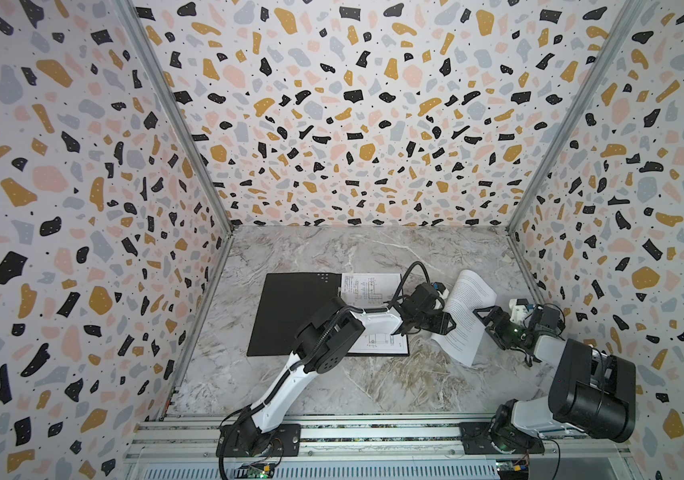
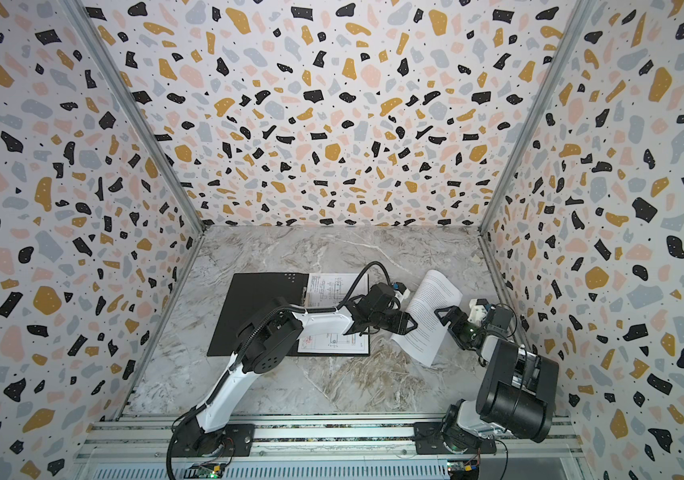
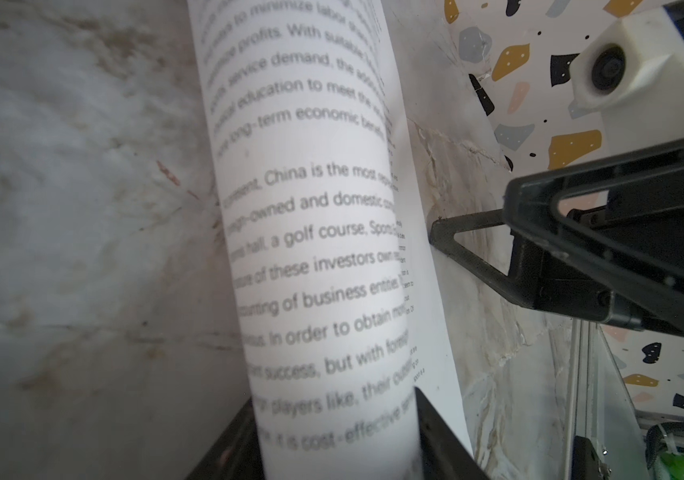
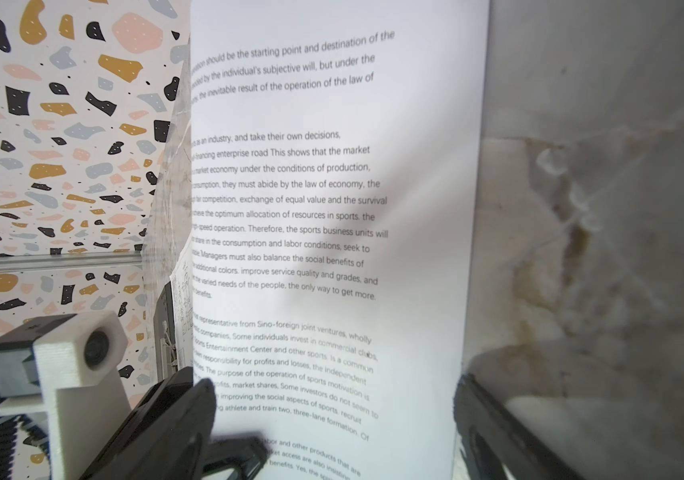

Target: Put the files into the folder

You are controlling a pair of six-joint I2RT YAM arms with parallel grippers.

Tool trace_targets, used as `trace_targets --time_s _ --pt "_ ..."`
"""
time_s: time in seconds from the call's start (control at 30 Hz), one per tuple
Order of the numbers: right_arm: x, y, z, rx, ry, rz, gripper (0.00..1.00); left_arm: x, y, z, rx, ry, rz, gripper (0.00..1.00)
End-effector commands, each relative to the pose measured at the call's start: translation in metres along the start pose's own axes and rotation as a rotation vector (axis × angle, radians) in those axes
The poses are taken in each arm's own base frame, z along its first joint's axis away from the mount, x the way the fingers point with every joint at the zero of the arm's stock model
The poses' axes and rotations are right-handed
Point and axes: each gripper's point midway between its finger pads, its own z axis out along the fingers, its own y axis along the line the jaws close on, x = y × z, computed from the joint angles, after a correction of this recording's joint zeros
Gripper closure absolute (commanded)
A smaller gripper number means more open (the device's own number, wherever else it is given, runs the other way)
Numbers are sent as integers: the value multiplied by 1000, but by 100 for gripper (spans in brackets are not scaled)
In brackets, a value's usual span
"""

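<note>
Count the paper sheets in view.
2: a drawing sheet lying on the open folder's right half, and a curled text sheet between the left gripper and right gripper. Another may lie stacked with it, unseen.

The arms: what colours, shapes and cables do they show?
On the left arm and right arm: white links, black joints; a black ribbed cable runs along the left one. The left hand and right hand are black, with open triangular fingers.

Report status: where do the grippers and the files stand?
Left gripper straddles curled text sheet, grip unclear. Right gripper open at its other edge. Drawing sheet in open folder. Left arm crosses over folder.
</note>
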Motion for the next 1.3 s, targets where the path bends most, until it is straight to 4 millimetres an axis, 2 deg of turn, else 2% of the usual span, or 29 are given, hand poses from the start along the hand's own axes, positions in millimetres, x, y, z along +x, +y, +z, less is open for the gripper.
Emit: trace_targets --time_s 0.0,0.5,0.87,1.27 --pt "27 -18 0 70 79 78 9 -12 -13 -13 55 -28 -39 47" --pt "18 -22 -13 93 30 88 8 -48 -21 -35 183 -133 -152 51" --pt "35 -24 -6 28 74 147 8 -58 -27 -45 262 -167 -230 52" --pt "44 -13 1 -107 88 156 8 -71 -47 -61 385 -222 -302 53"
